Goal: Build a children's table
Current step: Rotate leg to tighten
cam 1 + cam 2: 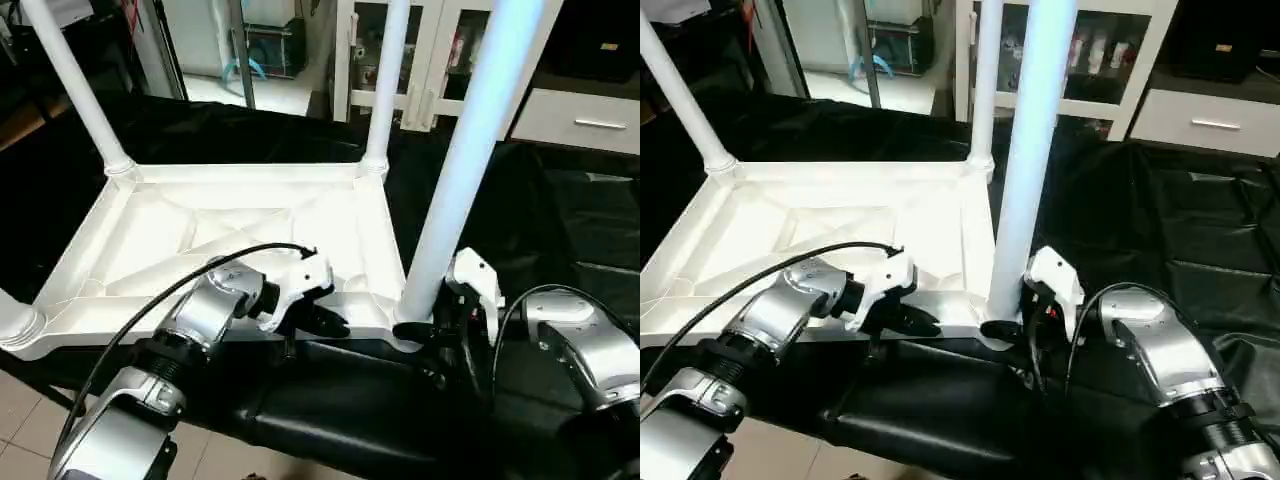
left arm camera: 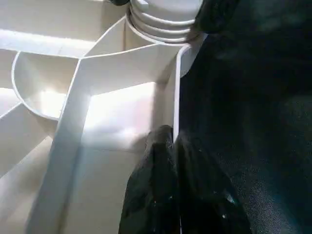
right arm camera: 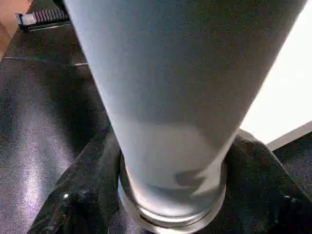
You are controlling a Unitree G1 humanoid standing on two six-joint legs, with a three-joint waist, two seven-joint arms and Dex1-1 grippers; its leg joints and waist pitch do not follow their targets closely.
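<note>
The table top [image 1: 240, 235] lies upside down on the black-covered worktop [image 1: 560, 230], legs standing in its corners. The left end effector [image 1: 325, 318], forearm reaching in low, pinches the top's near rim, fingers [image 2: 161, 195] narrow. The right end effector [image 3: 170, 195], wrist bent inward, straddles the base of the near-right leg [image 1: 470, 150], fingers either side

White table top [image 1: 240, 225] lies upside down on black cloth, ribbed X-braced underside facing up. White tapered legs stand upright in corner sockets: far left [image 1: 80, 85], far right [image 1: 385, 80], near right [image 1: 465, 150].
</note>
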